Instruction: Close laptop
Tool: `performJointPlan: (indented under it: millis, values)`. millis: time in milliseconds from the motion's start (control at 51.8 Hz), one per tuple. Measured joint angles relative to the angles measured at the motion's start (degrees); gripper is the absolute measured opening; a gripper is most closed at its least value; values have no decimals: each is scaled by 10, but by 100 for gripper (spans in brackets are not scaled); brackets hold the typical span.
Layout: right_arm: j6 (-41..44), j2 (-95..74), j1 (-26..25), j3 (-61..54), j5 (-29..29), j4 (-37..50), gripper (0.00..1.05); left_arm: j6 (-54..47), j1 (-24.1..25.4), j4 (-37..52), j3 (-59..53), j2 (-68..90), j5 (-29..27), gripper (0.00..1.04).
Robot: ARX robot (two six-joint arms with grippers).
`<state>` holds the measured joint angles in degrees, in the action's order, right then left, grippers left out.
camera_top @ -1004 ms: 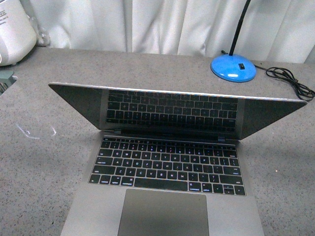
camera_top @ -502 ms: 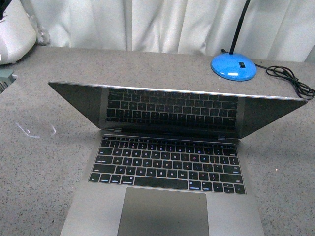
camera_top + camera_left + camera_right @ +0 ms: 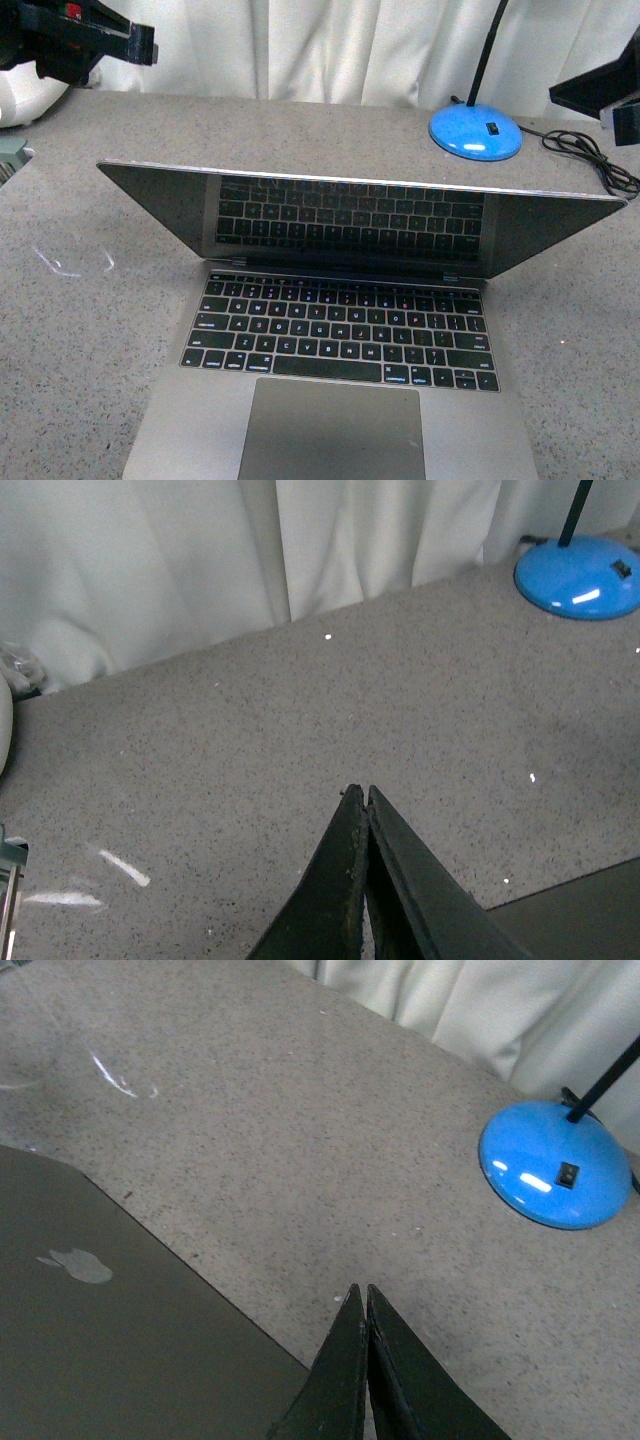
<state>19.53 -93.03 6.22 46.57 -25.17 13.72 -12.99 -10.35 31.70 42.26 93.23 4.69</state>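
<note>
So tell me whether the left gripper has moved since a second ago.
Yes. The left gripper has entered the front view at top left, now partly covering the white appliance beyond the laptop.

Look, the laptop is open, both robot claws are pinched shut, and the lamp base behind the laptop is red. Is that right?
Not quite. The lamp base is blue, not red, as the front view shows. The rest is right: the laptop is open, and the left gripper and right gripper are both pinched shut.
</note>
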Motion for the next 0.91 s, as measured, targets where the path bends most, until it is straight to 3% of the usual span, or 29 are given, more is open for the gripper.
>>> performJointPlan:
  millis: [502, 908]
  values:
    - [-116, 7, 62, -17, -20, -7, 1, -84, -33, -19, 7, 62, 42, 4]
    - [-226, 6, 47, -78, 52, -124, 1, -156, -59, -153, -26, 34, 70, 4]
